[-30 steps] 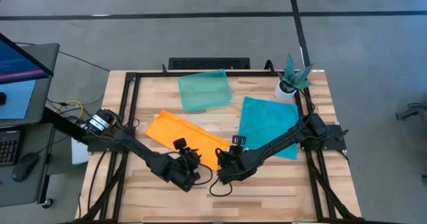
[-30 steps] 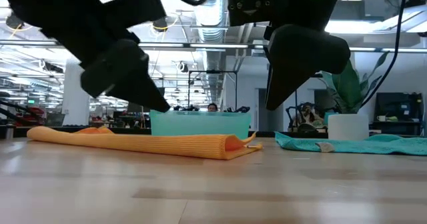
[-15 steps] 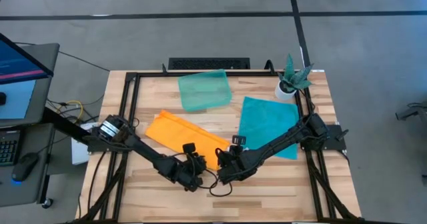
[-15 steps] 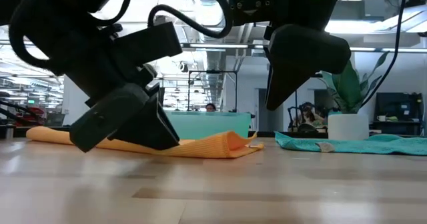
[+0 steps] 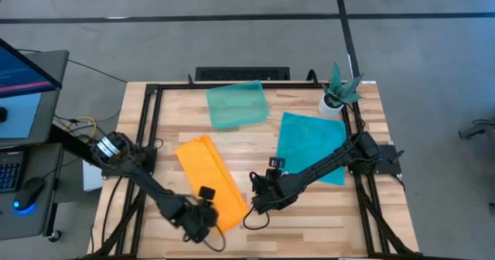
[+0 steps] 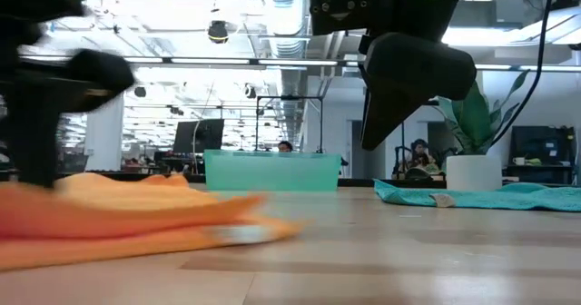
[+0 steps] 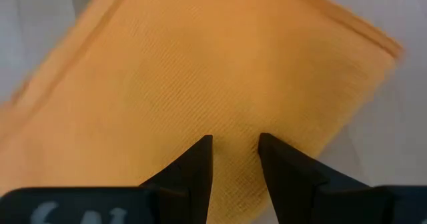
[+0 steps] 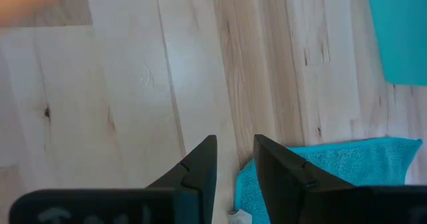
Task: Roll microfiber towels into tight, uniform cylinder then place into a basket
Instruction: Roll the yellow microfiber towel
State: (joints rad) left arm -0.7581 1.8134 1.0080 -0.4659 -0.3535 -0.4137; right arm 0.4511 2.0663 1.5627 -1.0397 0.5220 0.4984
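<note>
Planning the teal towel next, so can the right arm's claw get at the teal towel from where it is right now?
Probably yes. The right claw hovers over bare wood beside the teal towel; its wrist view shows the towel's corner just past its fingers, nothing between. The orange towel lies on the other side.

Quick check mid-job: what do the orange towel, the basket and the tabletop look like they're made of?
Orange towel: soft woven cloth, matte, with a fine ribbed weave; likely microfiber. Basket: probably plastic, translucent pale green, since the wood shows faintly through it. Tabletop: light wood planks with visible grain and knots, with a slight sheen.
</note>
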